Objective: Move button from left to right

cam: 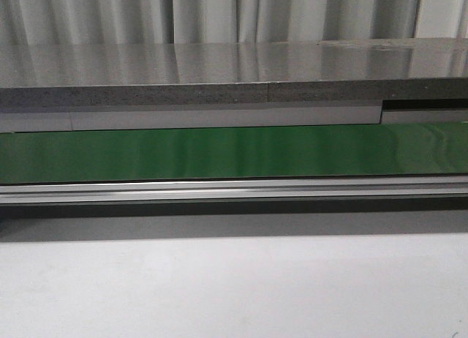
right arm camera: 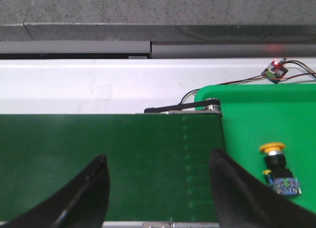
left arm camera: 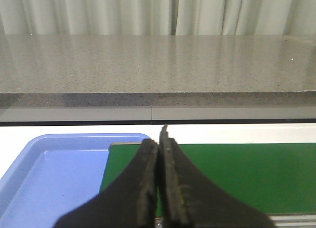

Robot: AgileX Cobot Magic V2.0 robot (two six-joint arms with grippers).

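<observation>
The button [right arm camera: 276, 166], with a yellow disc head, black body and a small blue-white mark, lies in a bright green tray [right arm camera: 256, 124] in the right wrist view. My right gripper [right arm camera: 158, 161] is open and empty above the dark green belt [right arm camera: 123, 159], the button just beside one finger. My left gripper [left arm camera: 159, 141] is shut and empty above the belt's other end [left arm camera: 237, 173], next to a blue tray [left arm camera: 54, 169] that shows nothing inside. Neither gripper shows in the front view.
A grey stone counter [cam: 234, 71] runs behind the belt [cam: 234, 151]. An aluminium rail [cam: 234, 190] edges the belt in front, with a white table [cam: 234, 287] below. A small circuit board with wires [right arm camera: 275, 70] sits behind the green tray.
</observation>
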